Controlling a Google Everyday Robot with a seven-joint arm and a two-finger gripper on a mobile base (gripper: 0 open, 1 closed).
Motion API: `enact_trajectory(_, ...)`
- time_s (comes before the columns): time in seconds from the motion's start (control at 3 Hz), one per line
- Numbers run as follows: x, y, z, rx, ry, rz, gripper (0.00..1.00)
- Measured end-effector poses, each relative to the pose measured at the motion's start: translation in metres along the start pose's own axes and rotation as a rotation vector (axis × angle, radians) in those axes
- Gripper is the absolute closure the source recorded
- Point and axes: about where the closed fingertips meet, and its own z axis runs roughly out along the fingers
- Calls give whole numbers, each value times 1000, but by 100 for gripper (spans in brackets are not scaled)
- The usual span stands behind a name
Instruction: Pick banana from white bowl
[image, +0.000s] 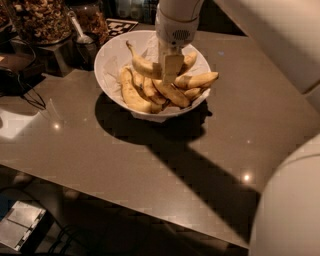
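The white bowl (106, 56) stands at the back middle of the grey table and holds several yellow bananas. My gripper (167, 74) reaches straight down into the bowl's middle. It is shut on the banana (141, 64), a long arched one. The banana's dark stem tip points up to the left, and its other end shows past the gripper on the right. It sits raised above the other bananas (134, 95), which lie piled in the bowl's front half.
Glass jars of nuts (39, 19) and a metal scoop (82, 37) stand at the back left beside the bowl. A black-and-white marker tag (120, 25) lies behind it. My white arm and body (292, 205) fill the right side. The table's front edge (125, 200) runs across the bottom.
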Motion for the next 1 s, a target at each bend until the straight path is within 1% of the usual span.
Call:
enact_trajectory(0.33, -4, 12, -25, 21, -5, 0, 100)
enact_trajectory(0.67, -8, 30, -42, 21, -5, -11, 100)
enact_trajectory(1.0, -8, 54, -52, -7, -12, 0, 100)
